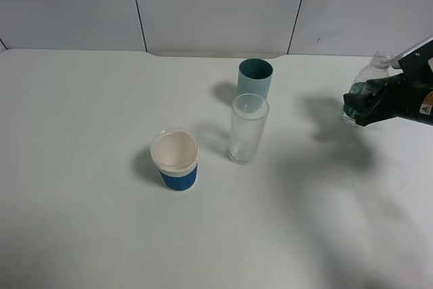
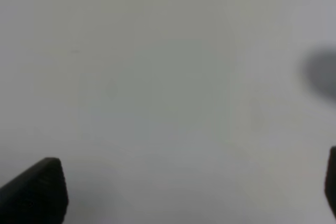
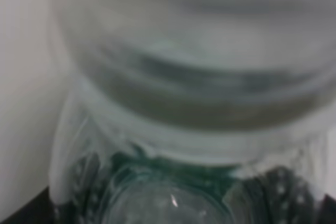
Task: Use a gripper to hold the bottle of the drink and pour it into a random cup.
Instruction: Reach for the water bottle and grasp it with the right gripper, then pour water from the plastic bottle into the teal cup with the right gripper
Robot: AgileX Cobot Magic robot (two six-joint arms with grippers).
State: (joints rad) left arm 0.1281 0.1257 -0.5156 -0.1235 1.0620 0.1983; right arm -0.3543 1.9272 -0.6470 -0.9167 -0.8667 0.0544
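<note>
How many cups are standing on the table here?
3. The teal cup stands at the back centre, the clear glass tumbler just in front of it, and the blue-sleeved paper cup further forward to the left. None seems hidden.

Black right gripper point(image 1: 360, 103): jaws and body uniformly black, small white-and-orange label point(image 1: 426, 107) on its side. Small clear plastic bottle point(image 1: 372, 71) in the gripper: colourless neck, dark green band at the jaws. Away from the gripper: plain teal-green straight-sided cup point(image 1: 255, 78), darker teal inside; colourless clear glass tumbler point(image 1: 247, 130). Farthest from the gripper: white paper cup point(image 1: 176, 160), blue sleeve, cream interior. Matte white table point(image 1: 81, 221), unpatterned.
</note>
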